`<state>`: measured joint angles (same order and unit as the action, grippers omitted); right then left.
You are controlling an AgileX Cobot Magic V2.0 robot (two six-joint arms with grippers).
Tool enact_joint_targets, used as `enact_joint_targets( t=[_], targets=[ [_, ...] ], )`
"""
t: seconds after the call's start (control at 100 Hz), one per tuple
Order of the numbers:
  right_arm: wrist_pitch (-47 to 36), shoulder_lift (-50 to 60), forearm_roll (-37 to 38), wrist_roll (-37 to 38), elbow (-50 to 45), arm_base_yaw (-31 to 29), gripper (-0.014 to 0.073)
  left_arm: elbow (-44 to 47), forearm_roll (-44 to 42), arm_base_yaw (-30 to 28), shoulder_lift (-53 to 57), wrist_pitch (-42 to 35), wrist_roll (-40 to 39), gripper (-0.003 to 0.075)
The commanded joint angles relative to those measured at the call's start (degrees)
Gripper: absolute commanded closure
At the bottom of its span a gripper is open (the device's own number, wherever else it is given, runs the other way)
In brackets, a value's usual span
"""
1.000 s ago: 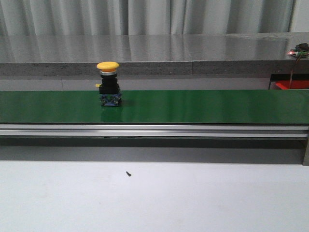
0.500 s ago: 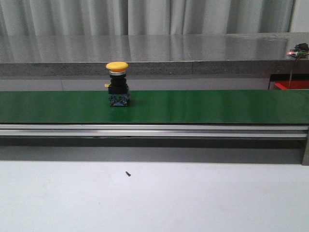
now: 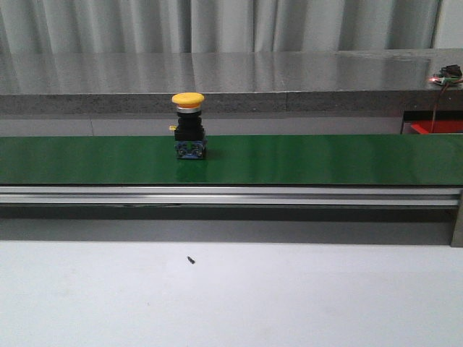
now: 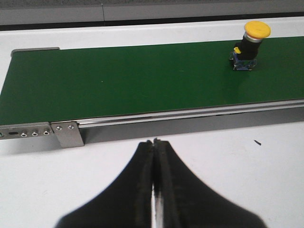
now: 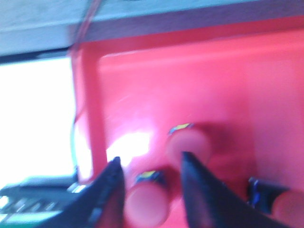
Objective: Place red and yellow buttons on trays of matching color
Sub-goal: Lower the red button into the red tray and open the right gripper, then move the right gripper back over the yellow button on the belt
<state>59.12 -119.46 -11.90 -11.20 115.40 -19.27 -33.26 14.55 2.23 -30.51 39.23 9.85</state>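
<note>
Yellow button [image 3: 188, 126] upright on green belt [image 3: 325, 159], left of belt's middle in front view, near far edge. Left pincer [image 4: 155, 148] closed on nothing, tips pressed together, above white bench [image 4: 237, 166] just short of belt's metal rail [image 4: 190, 115], well apart from yellow button. Right pincer [image 5: 150, 176] open over red tray [image 5: 190, 85], blurred; red buttons [image 5: 189, 145] standing in tray, one [image 5: 146, 202] between the black fingers [image 5: 195, 190].

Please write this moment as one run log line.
yellow mushroom-head push button: upright on green conveyor belt | left hand: shut, empty | right hand: open over red plastic tray
</note>
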Motion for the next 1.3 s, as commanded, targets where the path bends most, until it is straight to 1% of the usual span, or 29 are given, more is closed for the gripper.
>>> enact_joint_targets(
  t=[0.0, 0.08, 0.15, 0.18, 0.21, 0.38, 0.6, 0.78, 1.03, 1.17, 1.29],
  targets=[
    [2.0, 5.6, -0.2, -0.1, 1.6, 0.9, 0.0465, -1.5, 0.8, 0.4, -0.2, -4.0, -0.2, 0.074],
    [3.8, 6.8, -0.8, 0.0, 1.6, 1.7, 0.0577, -1.5, 0.8, 0.4, -0.2, -4.0, -0.2, 0.074],
    [5.0, 7.7, -1.3, 0.0, 1.6, 2.4, 0.0652, -1.5, 0.8, 0.4, -0.2, -4.0, -0.2, 0.074],
    [5.5, 8.2, -1.3, 0.0, 1.6, 2.6, 0.0668, -1.5, 0.8, 0.4, -0.2, -4.0, -0.2, 0.074],
    [6.3, 8.5, -1.4, 0.0, 1.6, 2.9, 0.0658, -1.5, 0.8, 0.4, -0.2, -4.0, -0.2, 0.074],
    [9.9, 10.9, -3.4, 0.2, 1.5, 4.3, 0.0662, -1.5, 0.8, 0.4, -0.2, -4.0, -0.2, 0.074],
    [9.2, 15.8, -5.0, 0.2, -4.0, 7.4, 0.0662, -1.5, 0.8, 0.4, -0.2, -4.0, -0.2, 0.074],
    [6.2, 21.1, -5.0, 0.2, -12.8, 10.2, 0.0662, -1.5, 0.8, 0.4, -0.2, -4.0, -0.2, 0.074],
    [-3.6, 30.3, -5.0, -1.2, -26.8, 15.4, 0.0662, -1.5, 0.8, 0.4, -0.2, -4.0, -0.2, 0.074],
    [-4.5, 33.1, -5.0, -1.3, -31.5, 18.7, 0.0662, -1.5, 0.8, 0.4, -0.2, -4.0, -0.2, 0.074],
    [-3.6, 33.4, -5.0, -1.4, -32.4, 21.0, 0.0662, -1.5, 0.8, 0.4, -0.2, -4.0, -0.2, 0.074]
  ],
)
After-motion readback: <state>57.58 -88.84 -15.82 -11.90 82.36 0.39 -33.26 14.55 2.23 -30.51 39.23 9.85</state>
